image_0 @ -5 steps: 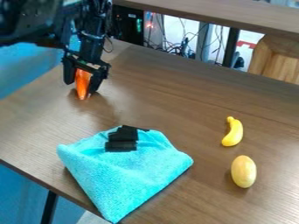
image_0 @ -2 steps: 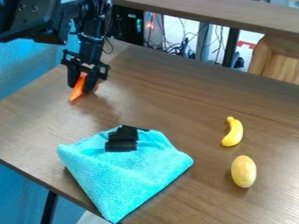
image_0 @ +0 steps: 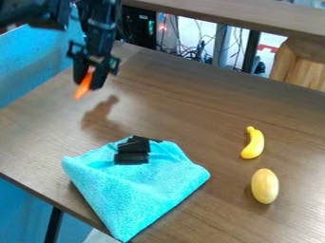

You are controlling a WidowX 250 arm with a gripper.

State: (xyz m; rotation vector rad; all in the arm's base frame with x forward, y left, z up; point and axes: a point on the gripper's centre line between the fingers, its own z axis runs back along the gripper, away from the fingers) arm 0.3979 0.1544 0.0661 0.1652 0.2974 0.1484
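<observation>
**A tilted hold that could slip**

From where I stand, the fingers (image_0: 99, 78) of the black gripper (image_0: 88, 85) are closed around what looks like a carrot (image_0: 82, 88), orange and pointed. It hangs at a slant, lower end out past the fingertips, above the tabletop (image_0: 184, 104) near its far left corner; its shadow (image_0: 100, 115) lies apart from it.

That slant is what bothers me. If the pads bear on only a little of a smooth, tapering body, it could swivel or squirt free, and a jolt would make that likelier. Dropped here, it might roll, and the left edge is near enough to lose it over.

Nearer me, the blue cloth (image_0: 136, 190) lies bunched, with black pieces (image_0: 132, 152) on it. A low pass could snag a fold and drag the lot, since that dangling tip hangs lowest. Off to the right sit the banana (image_0: 253, 143) and, just beside it, a yellow oval (image_0: 264, 186); a knock could set the rounded one rolling.
</observation>
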